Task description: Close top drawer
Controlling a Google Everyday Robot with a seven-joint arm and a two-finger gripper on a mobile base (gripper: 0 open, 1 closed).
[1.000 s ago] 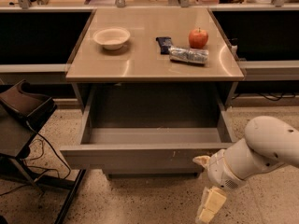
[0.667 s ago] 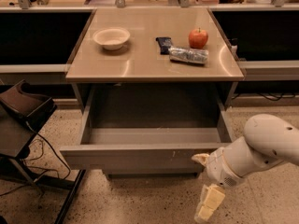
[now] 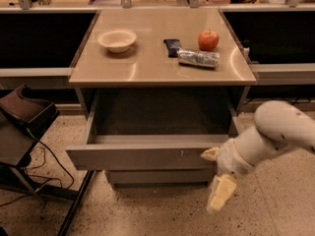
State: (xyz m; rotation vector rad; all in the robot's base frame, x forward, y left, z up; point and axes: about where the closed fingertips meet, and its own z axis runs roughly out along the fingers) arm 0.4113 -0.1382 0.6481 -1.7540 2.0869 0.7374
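Observation:
The top drawer (image 3: 142,157) is a wide grey metal drawer under the tabletop, pulled far out, with its inside bare. Its flat front has small white scuffs. My gripper (image 3: 215,174) is low at the right end of the drawer front, on a white arm (image 3: 275,132) coming in from the right. Its two cream fingers stand apart and hold nothing. The upper finger (image 3: 210,154) lies right at the front's right end. The lower finger (image 3: 220,193) hangs below the front, over the floor.
On the tabletop (image 3: 147,65) stand a white bowl (image 3: 117,39), a red apple (image 3: 208,40), a dark bar (image 3: 172,46) and a silver snack bag (image 3: 198,58). A narrower grey drawer front (image 3: 157,176) sits below. A black chair (image 3: 24,117) with cables stands at the left.
My gripper has moved slightly inward with the drawer front, still at its right end. The drawer is somewhat less far open.

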